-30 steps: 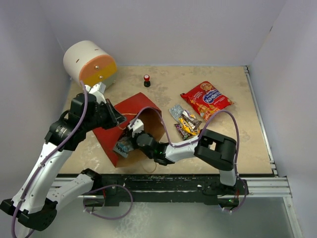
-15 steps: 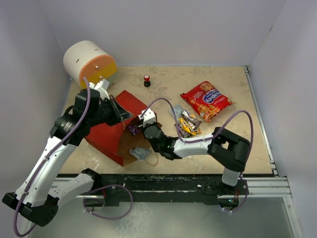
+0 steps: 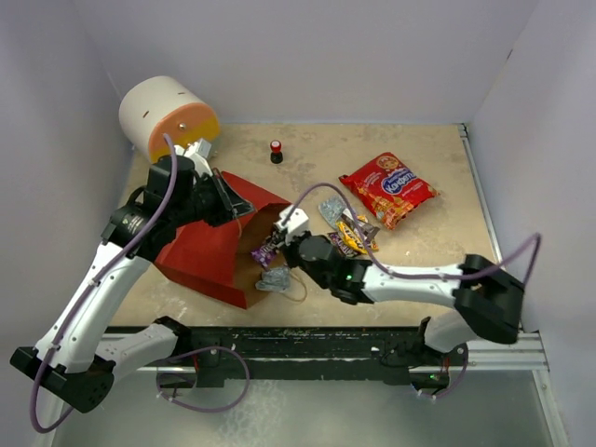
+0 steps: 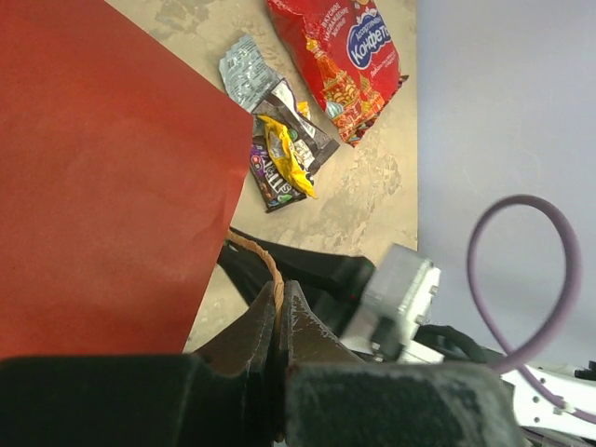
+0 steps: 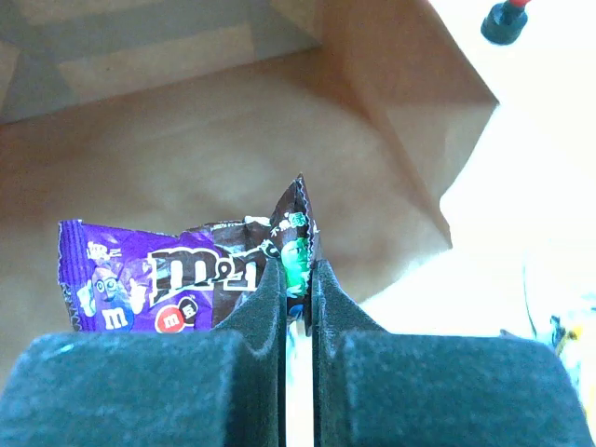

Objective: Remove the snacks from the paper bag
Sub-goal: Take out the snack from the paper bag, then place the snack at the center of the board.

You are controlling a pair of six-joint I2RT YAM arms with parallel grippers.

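While the left gripper [image 4: 277, 312] pinches the twine handle [image 4: 264, 260] of the red paper bag [image 3: 207, 253], the right gripper [image 5: 298, 279] clamps one corner of a glossy purple-brown candy packet [image 5: 154, 291] with white lettering, crinkled, hanging just before the bag's brown kraft mouth.

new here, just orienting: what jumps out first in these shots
The big red paper bag sits left of centre, its twine handle pinched in the left hand. At its mouth the right hand grips a purple candy packet; a red chip bag lies further right.
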